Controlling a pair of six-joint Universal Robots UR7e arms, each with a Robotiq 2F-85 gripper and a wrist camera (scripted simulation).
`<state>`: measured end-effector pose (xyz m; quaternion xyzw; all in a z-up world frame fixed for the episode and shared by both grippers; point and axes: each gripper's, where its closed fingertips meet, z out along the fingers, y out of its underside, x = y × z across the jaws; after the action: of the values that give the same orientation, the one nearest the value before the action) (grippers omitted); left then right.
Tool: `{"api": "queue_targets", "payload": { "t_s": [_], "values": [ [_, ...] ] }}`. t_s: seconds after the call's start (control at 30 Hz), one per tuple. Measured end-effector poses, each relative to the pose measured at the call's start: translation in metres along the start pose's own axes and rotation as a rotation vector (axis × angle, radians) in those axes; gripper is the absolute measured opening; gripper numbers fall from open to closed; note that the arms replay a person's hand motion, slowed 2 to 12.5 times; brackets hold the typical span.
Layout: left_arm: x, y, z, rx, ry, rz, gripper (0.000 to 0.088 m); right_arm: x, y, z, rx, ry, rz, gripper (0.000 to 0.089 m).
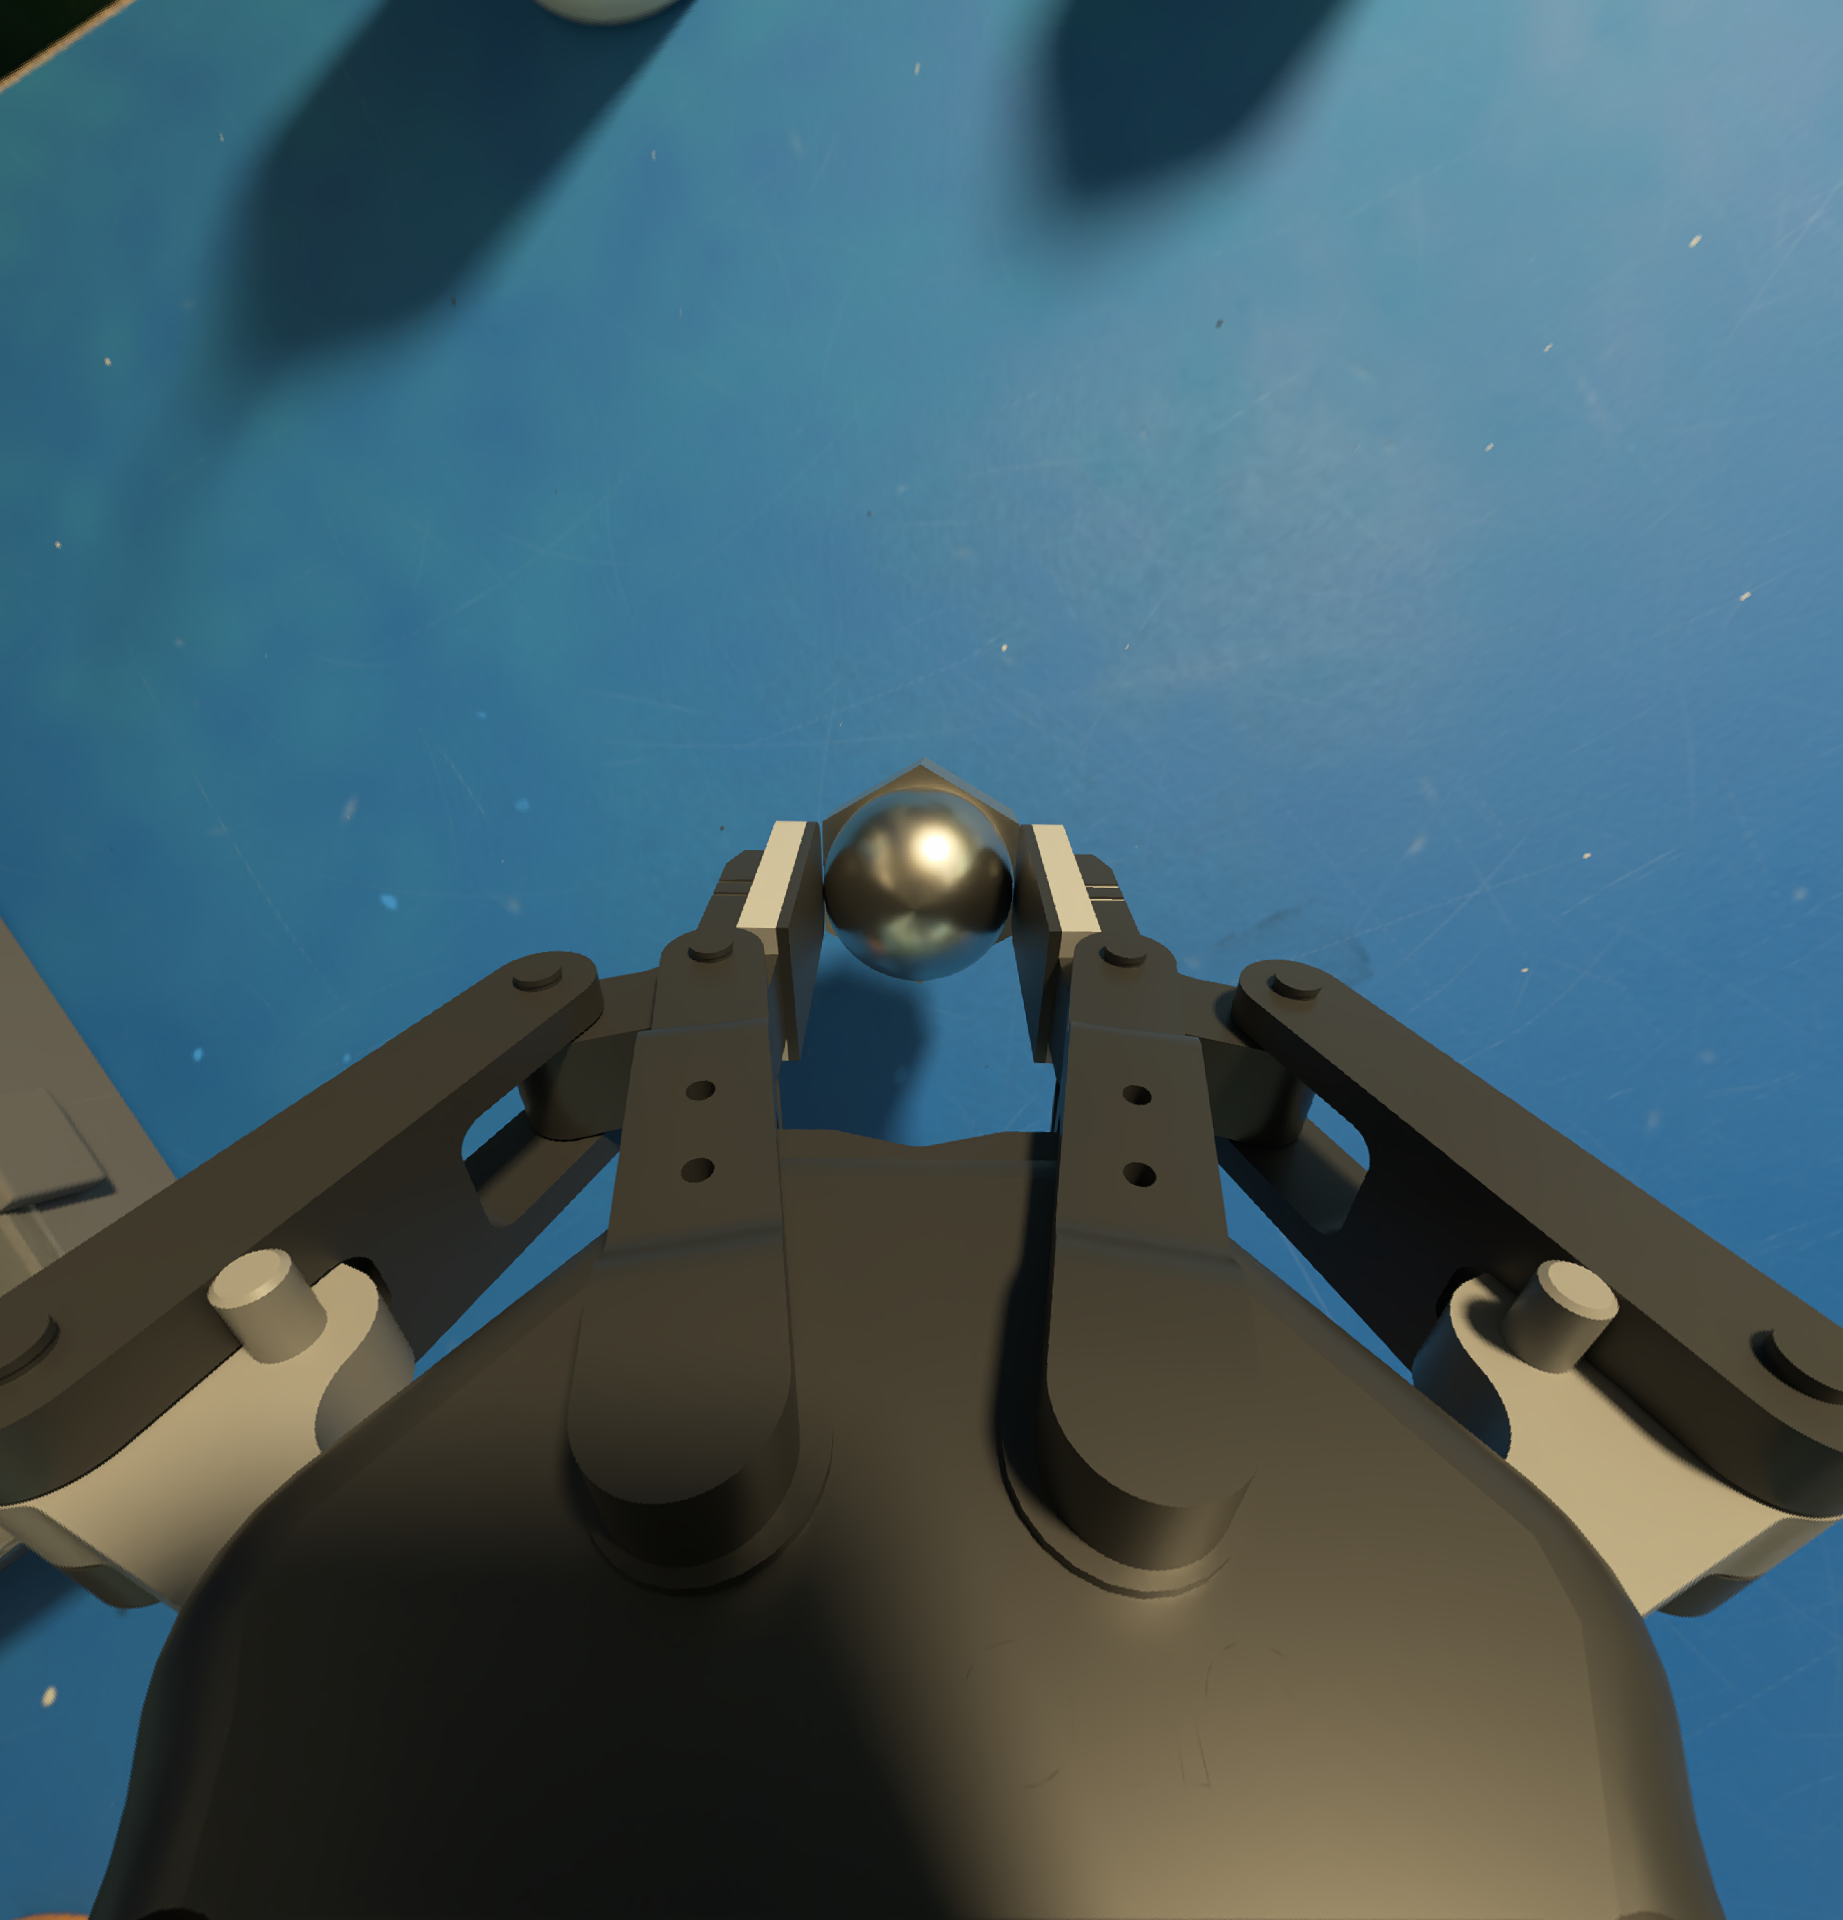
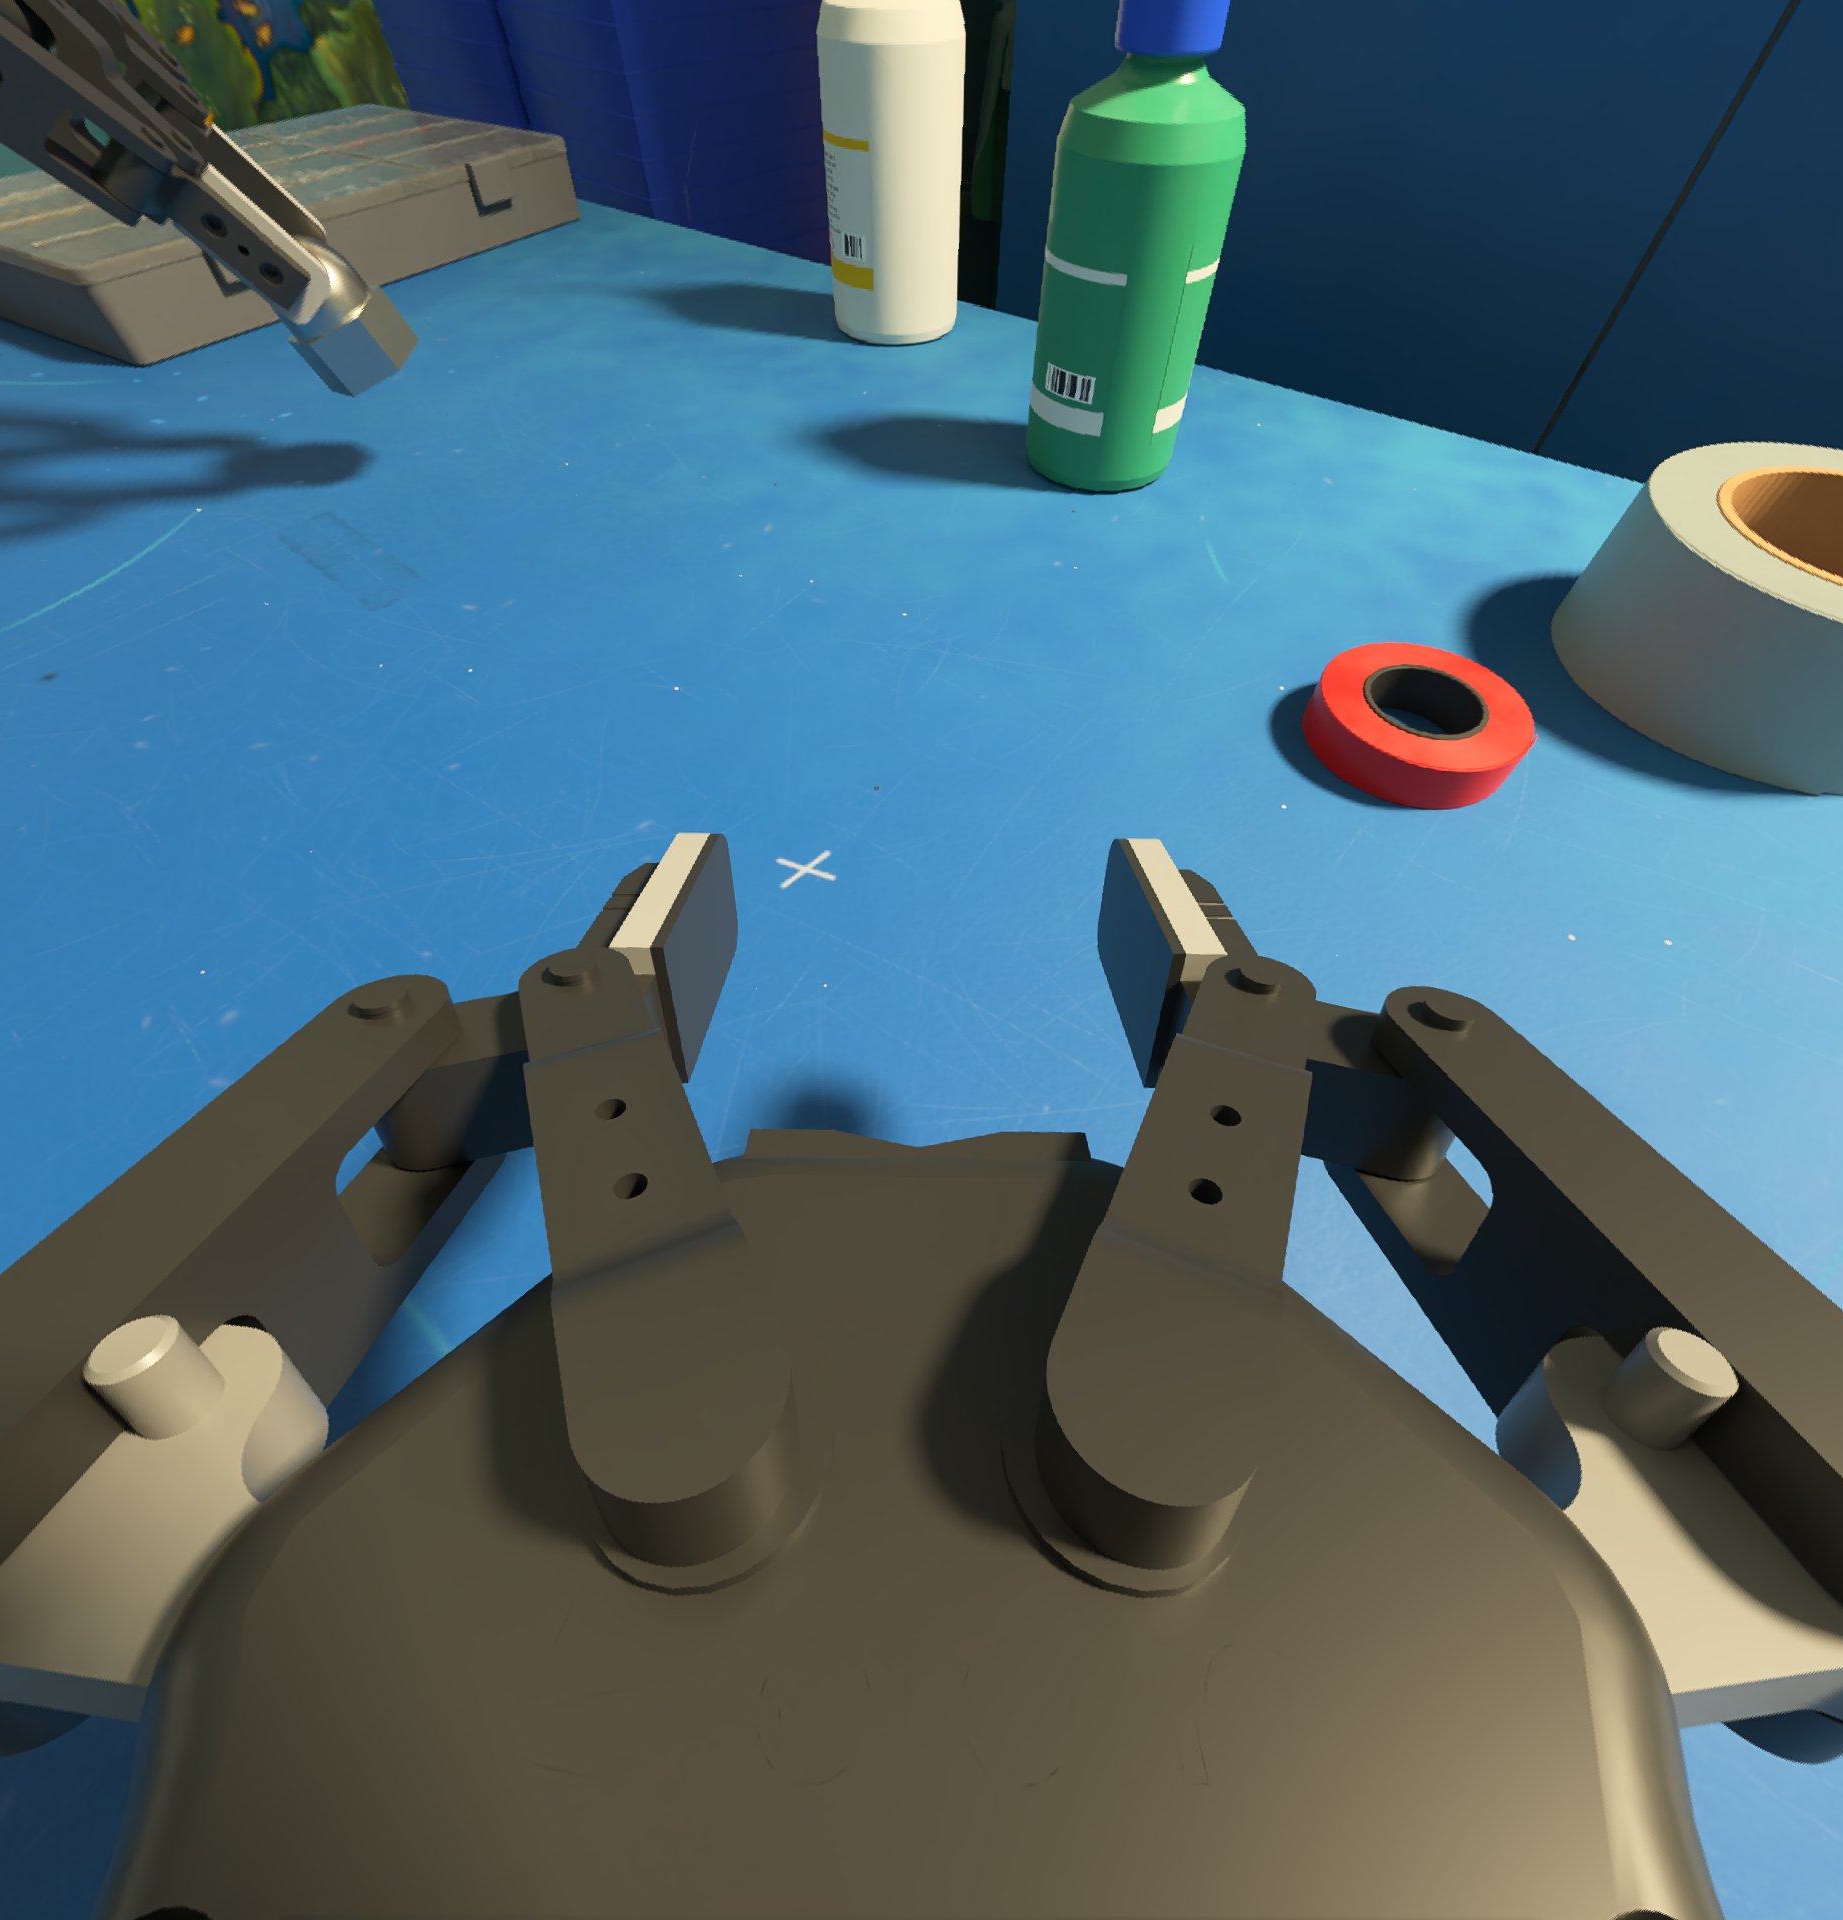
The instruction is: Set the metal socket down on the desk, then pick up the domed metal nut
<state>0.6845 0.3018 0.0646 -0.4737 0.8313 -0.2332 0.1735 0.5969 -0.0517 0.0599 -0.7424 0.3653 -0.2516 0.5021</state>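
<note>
Left hand (image 1: 918,883) around domed metal nut (image 1: 918,881)

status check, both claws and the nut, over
Left claw shut on domed metal nut, lifted off blue desk. Right claw open, empty. Nothing in the way.

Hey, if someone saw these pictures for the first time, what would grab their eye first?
Probably the shiny domed metal nut, pinched between the left claw pads above the blue desk. Next, the red tape roll lying flat at right, beside a big pale tape roll, and the green bottle standing at the back next to a white bottle.
</note>
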Motion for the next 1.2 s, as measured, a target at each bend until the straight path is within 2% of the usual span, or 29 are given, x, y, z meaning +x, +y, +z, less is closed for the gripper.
{"api": "queue_targets", "payload": {
  "t_s": [0.5, 0.87, 1.2],
  "values": [
    [0.012, -0.028, -0.022, 0.162, 0.016, -0.011, 0.0334, 0.000, 0.000, 0.000, 0.001, -0.005, 0.006, 0.0624],
    [0.021, -0.034, -0.034, 0.195, 0.040, 0.011, 0.0334, 0.000, 0.000, 0.000, 0.004, -0.007, 0.004, 0.0622],
    [0.032, -0.041, -0.051, 0.247, 0.093, 0.015, 0.0334, -0.001, 0.000, 0.001, -0.003, -0.010, 0.003, 0.0622]
  ]
}}
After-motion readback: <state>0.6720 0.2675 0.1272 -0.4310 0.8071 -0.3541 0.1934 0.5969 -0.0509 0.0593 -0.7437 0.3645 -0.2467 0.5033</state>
